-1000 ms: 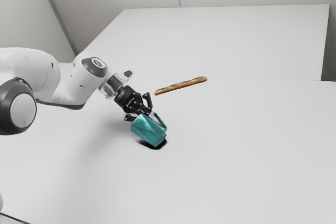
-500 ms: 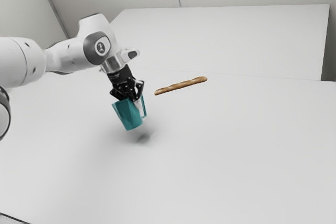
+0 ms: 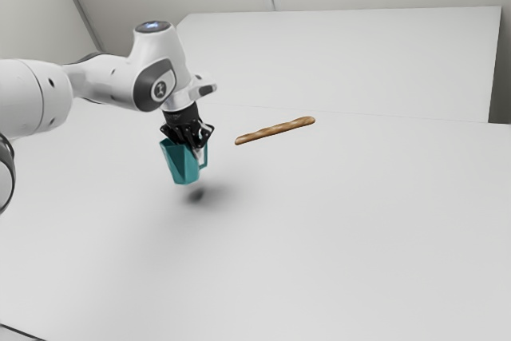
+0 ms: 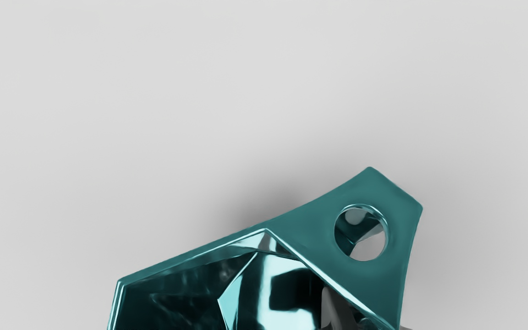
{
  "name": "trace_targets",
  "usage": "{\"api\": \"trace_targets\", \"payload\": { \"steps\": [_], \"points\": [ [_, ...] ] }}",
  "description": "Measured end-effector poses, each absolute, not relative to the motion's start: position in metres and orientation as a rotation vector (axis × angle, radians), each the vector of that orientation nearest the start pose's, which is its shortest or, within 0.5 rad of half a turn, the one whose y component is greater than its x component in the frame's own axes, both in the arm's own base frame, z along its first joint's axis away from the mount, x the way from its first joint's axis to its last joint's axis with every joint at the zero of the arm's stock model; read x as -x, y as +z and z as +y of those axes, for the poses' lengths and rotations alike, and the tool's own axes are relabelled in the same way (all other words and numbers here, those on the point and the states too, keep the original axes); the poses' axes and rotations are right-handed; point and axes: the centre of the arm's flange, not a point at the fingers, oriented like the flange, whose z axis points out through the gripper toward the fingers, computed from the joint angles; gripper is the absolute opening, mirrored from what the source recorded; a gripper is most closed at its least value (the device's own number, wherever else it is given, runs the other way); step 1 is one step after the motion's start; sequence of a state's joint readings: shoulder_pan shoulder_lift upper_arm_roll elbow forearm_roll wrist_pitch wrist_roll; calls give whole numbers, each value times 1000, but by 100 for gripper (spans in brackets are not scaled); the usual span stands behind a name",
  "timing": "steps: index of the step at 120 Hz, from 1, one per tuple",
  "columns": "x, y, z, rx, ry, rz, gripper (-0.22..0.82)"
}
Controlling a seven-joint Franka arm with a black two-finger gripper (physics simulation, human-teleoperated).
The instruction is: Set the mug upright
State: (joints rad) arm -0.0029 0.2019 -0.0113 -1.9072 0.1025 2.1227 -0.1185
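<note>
Above the table, in the exterior view, my gripper [image 3: 192,148] points down and is shut on the wall of the teal mug [image 3: 180,164] near its handle. The mug hangs off the surface with its rim up and a slight tilt, its shadow below it. In the wrist view I look into the open top of the mug [image 4: 190,293], and its handle with a round hole shows. One of my fingers [image 4: 335,311] is inside the mug against the handle-side wall; the other is mostly hidden behind the handle.
A long brown bread stick [image 3: 275,130] lies on the white table [image 3: 319,237], toward the exterior view's right from the mug.
My gripper has lifted the mug off the table, carried it toward the exterior view's left, and turned it from steeply tilted to nearly upright. The bread has not moved.
</note>
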Motion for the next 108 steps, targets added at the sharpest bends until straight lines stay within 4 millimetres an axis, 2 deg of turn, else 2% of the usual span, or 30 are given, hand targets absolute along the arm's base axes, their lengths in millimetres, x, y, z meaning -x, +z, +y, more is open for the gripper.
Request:
{"api": "trace_targets", "payload": {
  "steps": [41, 71, 108],
  "points": [
    [-597, 379, -13, 2967, -138, 33, -18],
    [-588, 359, -16, 2969, -157, -2, -18],
    [-592, 340, -16, 2979, -182, -51, -18]
  ]
}}
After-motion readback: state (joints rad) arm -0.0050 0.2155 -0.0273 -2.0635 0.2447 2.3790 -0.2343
